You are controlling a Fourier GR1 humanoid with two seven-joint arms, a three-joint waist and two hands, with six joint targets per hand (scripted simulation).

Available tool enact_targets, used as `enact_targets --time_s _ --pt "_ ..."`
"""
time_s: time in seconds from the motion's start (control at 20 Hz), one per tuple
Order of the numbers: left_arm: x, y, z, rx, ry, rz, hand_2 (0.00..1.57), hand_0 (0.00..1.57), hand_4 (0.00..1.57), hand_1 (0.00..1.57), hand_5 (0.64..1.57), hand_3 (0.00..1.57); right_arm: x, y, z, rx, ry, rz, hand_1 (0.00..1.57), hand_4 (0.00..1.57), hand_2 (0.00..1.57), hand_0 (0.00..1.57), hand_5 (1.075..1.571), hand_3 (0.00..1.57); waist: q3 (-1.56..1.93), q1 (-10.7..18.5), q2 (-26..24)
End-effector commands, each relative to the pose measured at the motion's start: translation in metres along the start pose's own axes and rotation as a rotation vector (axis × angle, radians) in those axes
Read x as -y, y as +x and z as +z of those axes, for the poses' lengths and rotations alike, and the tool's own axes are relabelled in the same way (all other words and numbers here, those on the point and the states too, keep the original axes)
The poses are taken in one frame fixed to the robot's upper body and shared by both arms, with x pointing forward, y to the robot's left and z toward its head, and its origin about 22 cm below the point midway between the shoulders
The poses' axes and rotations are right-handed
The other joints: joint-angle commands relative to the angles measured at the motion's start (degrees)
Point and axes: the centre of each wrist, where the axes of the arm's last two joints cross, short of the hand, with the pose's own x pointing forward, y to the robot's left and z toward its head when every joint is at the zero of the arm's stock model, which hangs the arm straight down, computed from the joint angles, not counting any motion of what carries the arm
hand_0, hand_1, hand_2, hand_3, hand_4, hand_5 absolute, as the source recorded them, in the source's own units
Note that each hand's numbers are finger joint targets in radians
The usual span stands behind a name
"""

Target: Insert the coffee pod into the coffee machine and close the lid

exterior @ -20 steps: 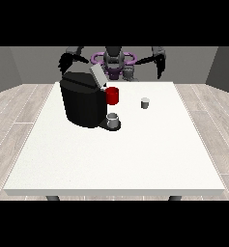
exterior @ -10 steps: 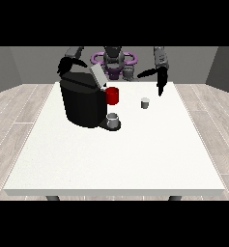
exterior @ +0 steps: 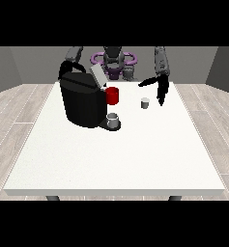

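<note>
Coffee pod (exterior: 145,102): a small pale cup, set upright on the counter (exterior: 111,159), at about 3 o'clock from the coffee machine and apart from it.
Coffee machine (exterior: 83,100): a black body is seen at about 10 o'clock on the counter; its lid (exterior: 97,76) is tilted up and open.
Red pod holder: fixed to the side of the machine, at its 2 o'clock.
Grey cup (exterior: 113,118): stood on the machine's drip base, at its 4 o'clock.
Robot hand at the view's right (exterior: 158,86): held above the counter at about 2 o'clock from the pod, near it but not touching; the fingers are pointed down and the thumb is spread toward the pod, so it is open and nothing is gripped.
Robot hand at the view's left (exterior: 67,68): seen behind the machine at its 11 o'clock; whether it is open or closed cannot be told.
</note>
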Motion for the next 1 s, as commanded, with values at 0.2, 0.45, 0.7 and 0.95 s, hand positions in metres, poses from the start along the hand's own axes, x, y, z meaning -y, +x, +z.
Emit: enact_targets --time_s 0.2,0.45,0.7,0.95 --pt "0.013 0.002 -0.020 -0.025 -0.039 -0.114 0.46 0.00 0.00 0.00 1.571 0.00 -0.004 0.001 -0.016 -0.047 -0.005 0.018 0.00 0.42 0.00 0.00 1.571 0.00 -0.01 -0.06 -0.01" --pt "0.017 -0.009 -0.023 -0.127 -0.029 -0.138 0.78 0.70 0.00 0.70 1.571 0.43 -0.019 -0.019 -0.003 -0.044 -0.012 0.060 0.00 0.36 0.00 0.00 1.571 0.00 0.00 -0.08 -0.75" --pt "0.028 -0.034 -0.010 -0.119 -0.069 -0.277 0.76 0.63 0.00 0.63 1.571 0.49 -0.002 -0.021 -0.005 -0.074 -0.015 0.029 0.00 0.43 0.00 0.00 1.571 0.00 0.00 0.06 -1.02" --pt "0.034 -0.032 -0.014 -0.084 -0.063 -0.388 0.70 0.55 0.00 0.55 1.571 0.45 -0.014 -0.020 -0.011 -0.061 -0.010 0.050 0.00 0.48 0.00 0.00 1.571 0.00 -0.01 -0.40 0.61"
